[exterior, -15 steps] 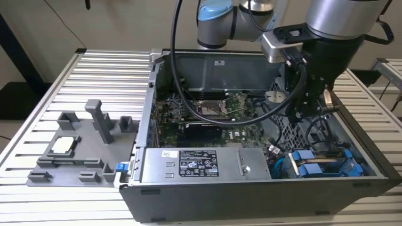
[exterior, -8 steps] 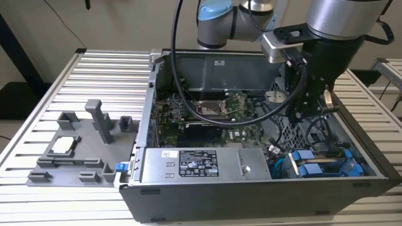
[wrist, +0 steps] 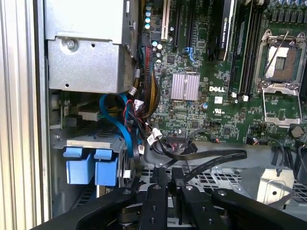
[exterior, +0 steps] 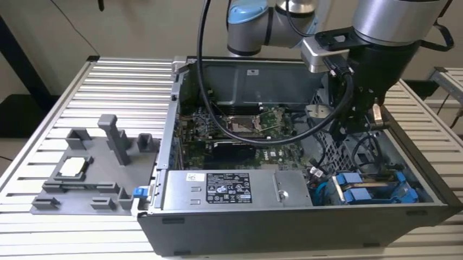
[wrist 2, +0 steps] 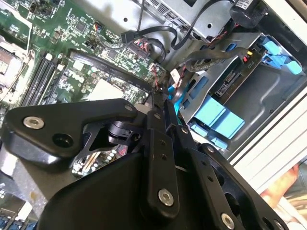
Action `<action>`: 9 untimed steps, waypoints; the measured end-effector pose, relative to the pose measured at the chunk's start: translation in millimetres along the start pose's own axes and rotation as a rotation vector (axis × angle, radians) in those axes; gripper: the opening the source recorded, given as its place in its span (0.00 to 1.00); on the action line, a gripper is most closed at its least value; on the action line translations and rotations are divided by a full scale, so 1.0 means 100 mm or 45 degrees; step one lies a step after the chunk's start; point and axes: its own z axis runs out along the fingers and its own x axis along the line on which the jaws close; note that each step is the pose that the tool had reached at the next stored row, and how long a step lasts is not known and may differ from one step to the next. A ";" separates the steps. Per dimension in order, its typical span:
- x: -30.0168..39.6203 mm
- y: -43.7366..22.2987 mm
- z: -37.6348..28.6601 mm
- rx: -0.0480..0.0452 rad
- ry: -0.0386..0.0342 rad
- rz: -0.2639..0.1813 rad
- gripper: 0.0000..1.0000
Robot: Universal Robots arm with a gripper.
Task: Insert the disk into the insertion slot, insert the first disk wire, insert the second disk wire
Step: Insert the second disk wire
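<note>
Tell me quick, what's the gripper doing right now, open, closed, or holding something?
Gripper: nearly closed, most likely holding something thin; it hangs inside the computer case, above the drive cage with the blue carriers.

The arm has a brushed silver tubular link at the upper right of the exterior view, with a pale blue joint cap at top centre. A silver-grey bracket sits below the link, carrying a black mount. The gripper body is black and elongated. Thick black cables loop from the top of the frame to the wrist. In both wrist views, black linkage bars occupy the lower frame, fastened by silver round-head screws. A broad black plate carries one silver screw and one recessed hole.
</note>
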 end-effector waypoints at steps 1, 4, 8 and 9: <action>0.000 0.000 0.000 0.000 0.0000 0.000 0.16; 0.000 0.000 0.000 0.000 -0.0001 0.000 0.16; 0.003 -0.002 0.001 0.000 -0.0003 0.000 0.16; 0.008 -0.006 0.002 0.000 -0.0005 0.000 0.16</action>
